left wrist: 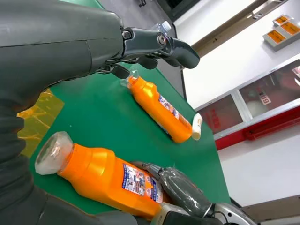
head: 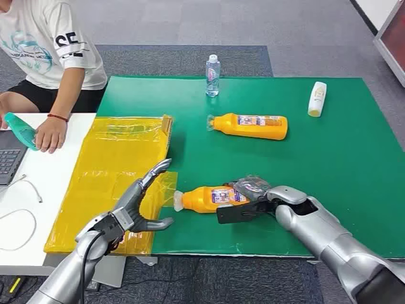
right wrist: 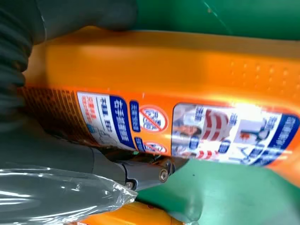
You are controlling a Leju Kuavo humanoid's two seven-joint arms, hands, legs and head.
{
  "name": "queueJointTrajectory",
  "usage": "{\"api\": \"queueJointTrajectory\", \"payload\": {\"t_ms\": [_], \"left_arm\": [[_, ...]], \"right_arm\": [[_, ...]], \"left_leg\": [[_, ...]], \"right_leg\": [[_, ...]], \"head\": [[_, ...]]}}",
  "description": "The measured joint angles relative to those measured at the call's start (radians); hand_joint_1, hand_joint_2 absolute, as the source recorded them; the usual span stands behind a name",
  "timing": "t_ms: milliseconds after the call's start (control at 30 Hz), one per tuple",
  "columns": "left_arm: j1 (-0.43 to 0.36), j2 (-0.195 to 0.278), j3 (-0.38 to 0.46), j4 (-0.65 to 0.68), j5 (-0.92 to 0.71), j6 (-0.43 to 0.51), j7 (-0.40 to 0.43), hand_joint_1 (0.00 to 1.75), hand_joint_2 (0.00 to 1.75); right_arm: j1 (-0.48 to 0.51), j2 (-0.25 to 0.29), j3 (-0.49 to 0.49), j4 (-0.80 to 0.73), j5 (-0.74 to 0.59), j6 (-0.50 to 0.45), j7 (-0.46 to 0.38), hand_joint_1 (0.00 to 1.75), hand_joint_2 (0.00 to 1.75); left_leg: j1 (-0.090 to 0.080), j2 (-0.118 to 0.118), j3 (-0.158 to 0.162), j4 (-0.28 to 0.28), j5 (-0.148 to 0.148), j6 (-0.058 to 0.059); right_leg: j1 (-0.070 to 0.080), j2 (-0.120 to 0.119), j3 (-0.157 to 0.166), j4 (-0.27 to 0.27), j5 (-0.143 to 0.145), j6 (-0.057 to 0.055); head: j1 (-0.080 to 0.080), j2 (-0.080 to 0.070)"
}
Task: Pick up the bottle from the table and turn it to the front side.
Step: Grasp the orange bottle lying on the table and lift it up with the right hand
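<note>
**Right hand on the near bottle: a slip or a roll is the risk**

At the upper left of the head view a person (head: 47,57) sits at a white table (head: 57,171), one hand resting there beside a teal bottle (head: 20,130). Just right of that lies a sheet of crinkled yellow plastic film (head: 119,164) over the left edge of the green mat (head: 334,164). In the lower left the robot's left hand (head: 136,206) hovers over the film with fingers spread, grasping nothing.

At lower centre the near orange plastic bottle with a clear cap (head: 205,198) lies on its side on the mat, cap pointing left. The right hand (head: 253,199) is closed around its base end. Its grip sits far from the cap, so lifting could let the cap end sag or the smooth body twist out, I judge.

Further up are a second orange bottle (head: 250,125), a small clear water bottle (head: 212,76) and, far right, a white bottle (head: 317,99); a swinging lift might knock the second one.
</note>
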Motion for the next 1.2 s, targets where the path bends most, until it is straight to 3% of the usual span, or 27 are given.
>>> {"api": "queueJointTrajectory", "payload": {"t_ms": [200,333,533,700,867,1067,1200], "left_arm": [[0.001,0.002,-0.001,0.008,0.001,0.001,-0.001,0.00,1.75],[0.009,0.005,-0.001,0.009,0.001,0.007,-0.008,0.00,1.75],[0.058,0.023,0.008,-0.013,0.000,0.014,-0.013,0.00,1.75],[0.096,0.033,0.017,-0.038,-0.001,0.016,-0.012,0.00,1.75],[0.119,0.036,0.035,-0.052,0.005,0.011,-0.008,0.00,1.75],[0.106,0.033,0.058,-0.038,0.008,0.000,0.017,0.00,1.75],[0.038,0.020,0.056,0.038,0.008,-0.061,0.012,0.00,1.75]], "right_arm": [[0.014,-0.012,-0.017,0.000,-0.053,-0.030,-0.018,1.75,1.75],[0.063,-0.031,-0.086,-0.010,-0.144,-0.099,-0.066,1.75,1.75],[0.254,-0.058,-0.354,-0.114,-0.344,-0.138,-0.210,1.75,1.75],[0.408,-0.053,-0.580,-0.222,-0.430,-0.121,-0.252,1.75,1.75],[0.499,-0.021,-0.737,-0.315,-0.473,-0.063,-0.280,1.75,1.75],[0.547,0.023,-0.799,-0.393,-0.450,-0.023,-0.297,1.75,1.75],[0.542,0.058,-0.787,-0.426,-0.427,0.008,-0.312,1.75,1.75]], "left_leg": [[0.000,0.000,0.000,0.000,0.000,0.000],[0.000,0.000,0.000,0.000,0.000,0.000],[0.000,-0.001,-0.001,0.000,-0.002,0.001],[0.000,-0.002,-0.003,0.000,-0.002,0.001],[0.000,-0.002,-0.003,0.000,-0.003,0.001],[0.000,-0.002,-0.003,0.000,-0.002,0.001],[0.000,-0.002,-0.003,0.000,-0.001,0.000]], "right_leg": [[0.000,0.000,0.000,0.000,0.000,0.000],[0.000,0.000,0.000,0.000,0.000,0.000],[0.000,-0.001,0.001,0.000,-0.001,0.001],[0.000,-0.002,0.000,0.000,-0.002,0.001],[0.000,-0.002,-0.001,0.000,-0.002,0.001],[0.000,-0.002,-0.001,0.000,-0.002,0.001],[0.000,-0.002,-0.001,0.000,-0.001,0.000]], "head": [[0.000,0.000],[0.000,0.000],[0.000,0.000],[0.000,0.000],[0.000,0.000],[0.000,0.000],[0.000,0.000]]}}
